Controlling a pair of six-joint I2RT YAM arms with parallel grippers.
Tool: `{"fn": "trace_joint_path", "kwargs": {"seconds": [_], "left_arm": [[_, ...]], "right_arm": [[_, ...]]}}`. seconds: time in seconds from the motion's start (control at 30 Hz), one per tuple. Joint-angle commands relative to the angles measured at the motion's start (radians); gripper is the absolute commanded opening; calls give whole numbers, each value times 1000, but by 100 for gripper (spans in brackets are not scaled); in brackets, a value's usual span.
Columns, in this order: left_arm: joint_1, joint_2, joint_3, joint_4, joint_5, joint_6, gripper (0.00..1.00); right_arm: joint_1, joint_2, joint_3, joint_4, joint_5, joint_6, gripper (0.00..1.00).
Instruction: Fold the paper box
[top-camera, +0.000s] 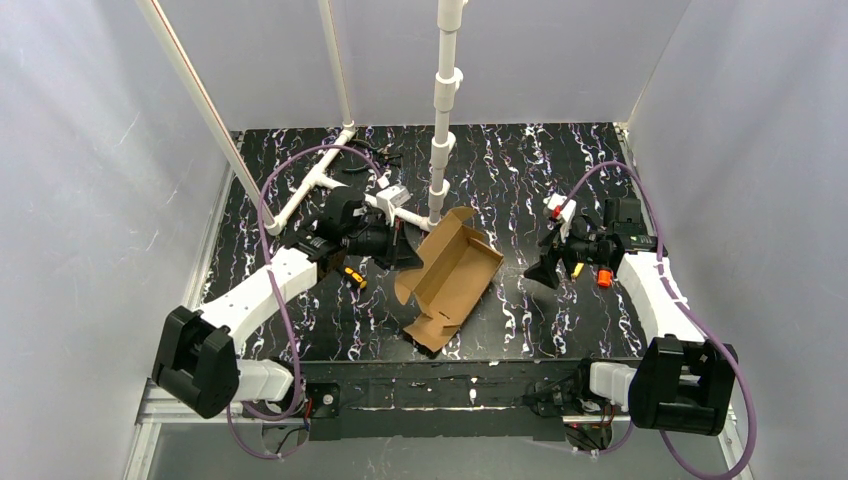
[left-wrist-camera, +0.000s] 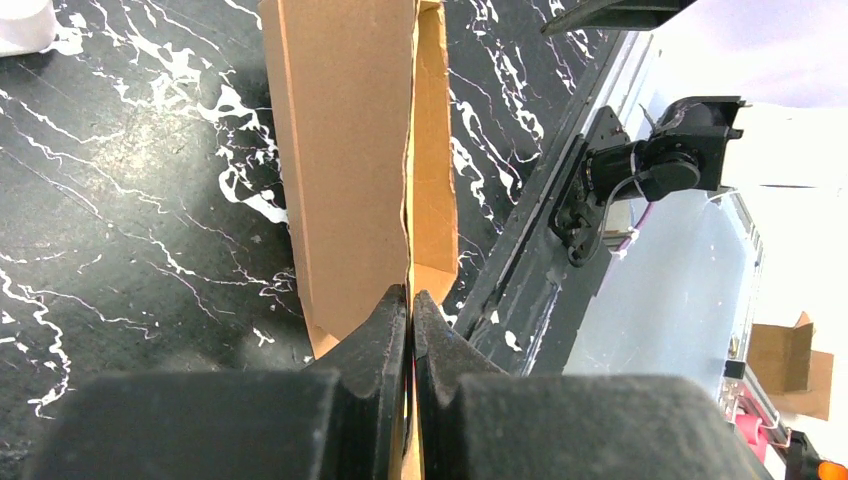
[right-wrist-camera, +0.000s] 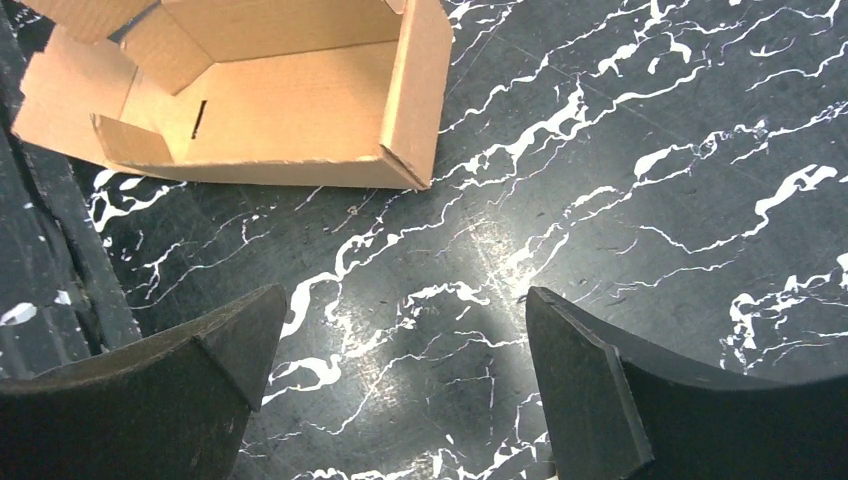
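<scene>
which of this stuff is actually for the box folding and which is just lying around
For the job:
paper box, walls partly raised
left gripper, shut on one wall of it
right gripper, open, apart from it

Just lying about:
white pipe frame
small yellow-and-black item

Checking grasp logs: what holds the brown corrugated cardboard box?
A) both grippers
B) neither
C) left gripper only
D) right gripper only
C: the left gripper is shut on a wall of the brown corrugated cardboard box, while the right gripper hangs open, apart from it.
</scene>
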Motion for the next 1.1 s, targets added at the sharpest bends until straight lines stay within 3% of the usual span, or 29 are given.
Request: {"fn": "trace_joint_path", "kwargs": {"seconds": [0.0,0.3,0.43,0.77,1.07], "left_arm": [[0,-88,-48,68,-10,-104,0],[0,-185,-130,140,-51,-187,0],[-1,-196,-147,146,-67,-200,0],[-5,-149,-79,47,-83,-178,0],[-16,-14,17,22,-61,-209,0]], "right_arm": [[-6,-4,27,18,-39,67,98],[-5,-97,-15,218,59,281,98],[8,-7,63,122,25,230,98],[249,136,126,213,241,286,96],[381,288,195,283,365,286,78]]}}
